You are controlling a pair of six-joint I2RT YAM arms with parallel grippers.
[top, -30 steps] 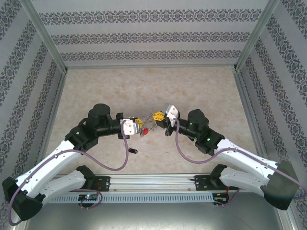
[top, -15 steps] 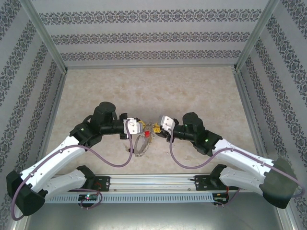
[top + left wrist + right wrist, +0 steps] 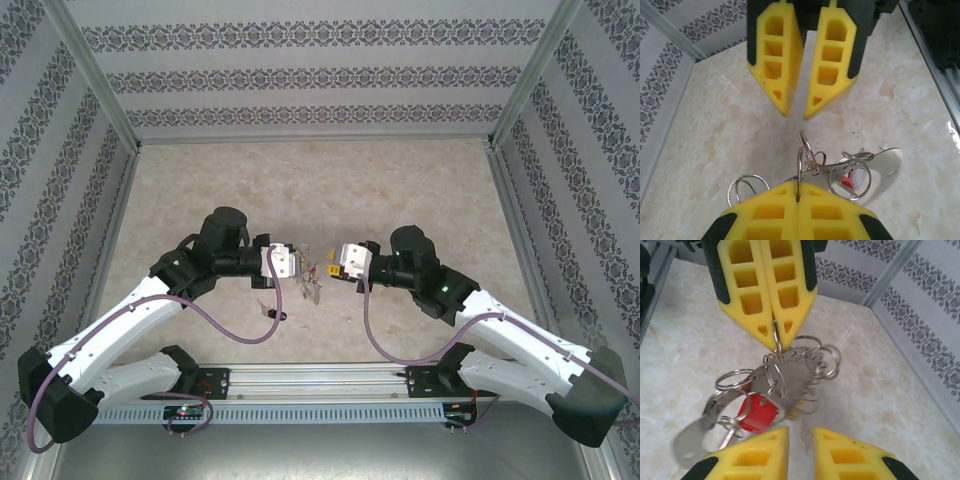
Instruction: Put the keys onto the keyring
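The keyring (image 3: 840, 170) is a bunch of silvery rings and metal pieces with a red tag (image 3: 757, 412). It hangs above the table between the two grippers (image 3: 312, 284). My left gripper (image 3: 799, 186) is shut on one thin ring of it, as the right wrist view also shows (image 3: 776, 340). Facing it, a little apart, my right gripper (image 3: 801, 432) is open with nothing between its fingers (image 3: 797, 116). A small black-headed key (image 3: 280, 316) lies on the table below the left gripper (image 3: 298, 264), to the near left of the right gripper (image 3: 333, 268).
The marble-patterned table (image 3: 420, 190) is walled by patterned panels on three sides. A metal rail (image 3: 320, 380) with the arm bases runs along the near edge. The purple cables (image 3: 230, 335) loop low beside the key.
The left gripper has shifted right and the right gripper has swung down to face it. The keyring, which dangled long toward the key half a second ago, now hangs bunched between them.
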